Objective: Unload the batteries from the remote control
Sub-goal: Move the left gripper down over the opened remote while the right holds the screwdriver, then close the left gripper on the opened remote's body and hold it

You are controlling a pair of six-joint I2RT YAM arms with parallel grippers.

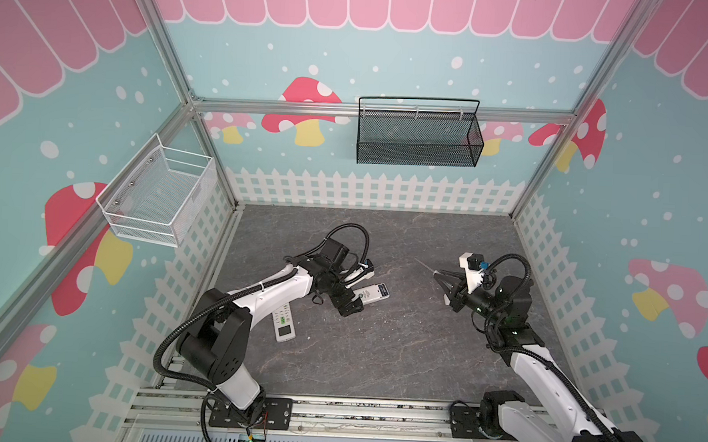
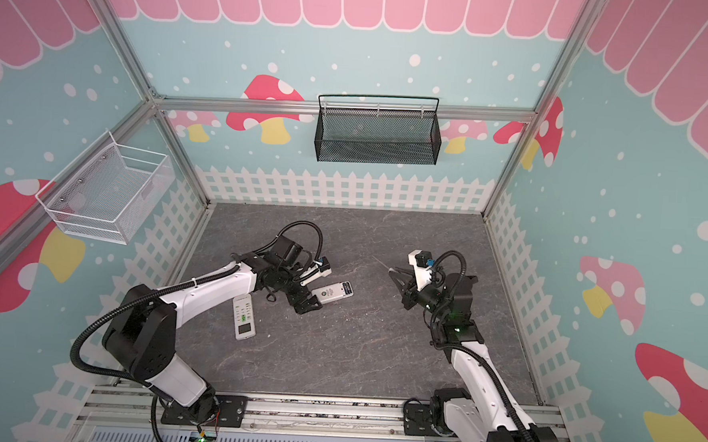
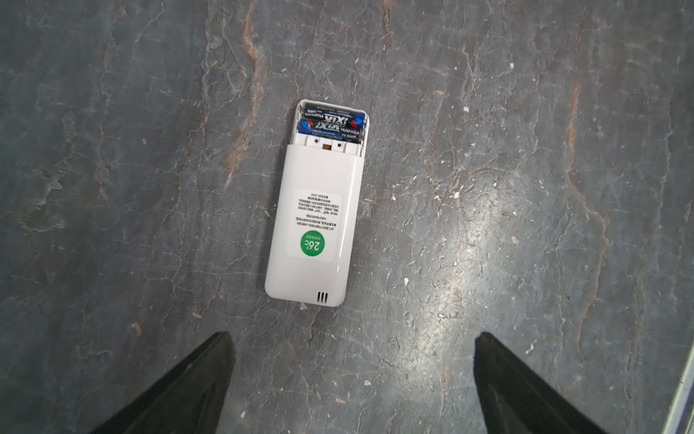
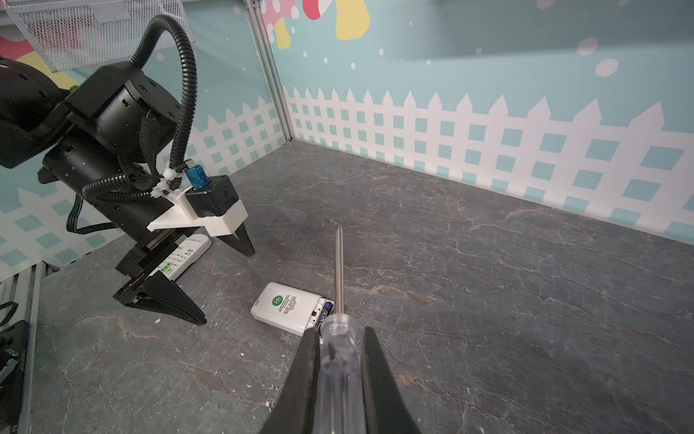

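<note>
At the right gripper (image 4: 340,332): jaws clamped on the clear handle of the screwdriver (image 4: 338,375), metal shaft sticking straight out past the fingertips. In both top views it sits right of centre, well apart from the remote control (image 1: 371,293), shaft aimed back-left.

Next, the left gripper (image 3: 352,334): jaws spread wide, nothing between them. It is poised over the table (image 3: 525,188) just short of the remote control's near end, with both fingers apart from it.

Remote control lies flat on the table, back side up, with a round green sticker on its label. The battery bay, at the end away from the left gripper, is uncovered. 2 batteries (image 3: 332,122), dark with blue and red print, sit side by side in the bay, lying across the remote's width.

A 2nd remote (image 1: 282,324) lies face up, buttons and screen showing. It is nearer the front-left, partly under the left arm (image 1: 274,288), and apart from the opened one.

Walls: white wire basket (image 1: 158,195) on the left, black mesh basket (image 1: 417,136) at the back.
</note>
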